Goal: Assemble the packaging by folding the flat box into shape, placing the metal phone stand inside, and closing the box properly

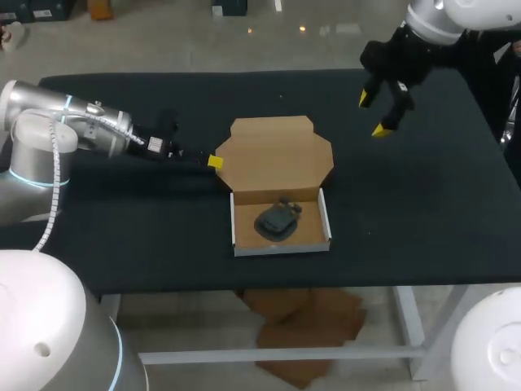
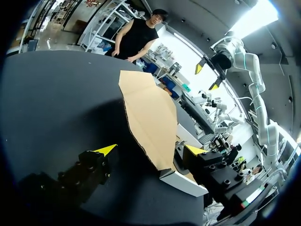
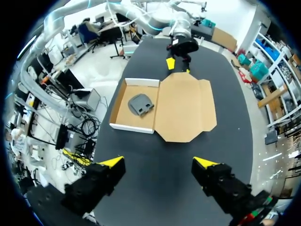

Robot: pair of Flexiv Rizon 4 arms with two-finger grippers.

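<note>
The cardboard box [image 1: 281,232] lies mid-table, its brown lid [image 1: 281,153] folded back flat on the far side. The dark metal phone stand [image 1: 277,220] rests inside the white-walled tray [image 3: 134,126]. My left gripper [image 1: 213,162] is low at the lid's left edge, near the hinge. It is open, and the lid's edge [image 2: 157,155] runs between its fingertips [image 2: 106,149]. My right gripper [image 1: 381,112] hangs open above the table's far right, well away from the box. The right wrist view takes in the stand [image 3: 141,103], the lid [image 3: 186,106] and my left gripper [image 3: 176,63].
The black tabletop [image 1: 407,204] stretches to both sides of the box. The tray's front wall stands a short way from the table's near edge [image 1: 326,285].
</note>
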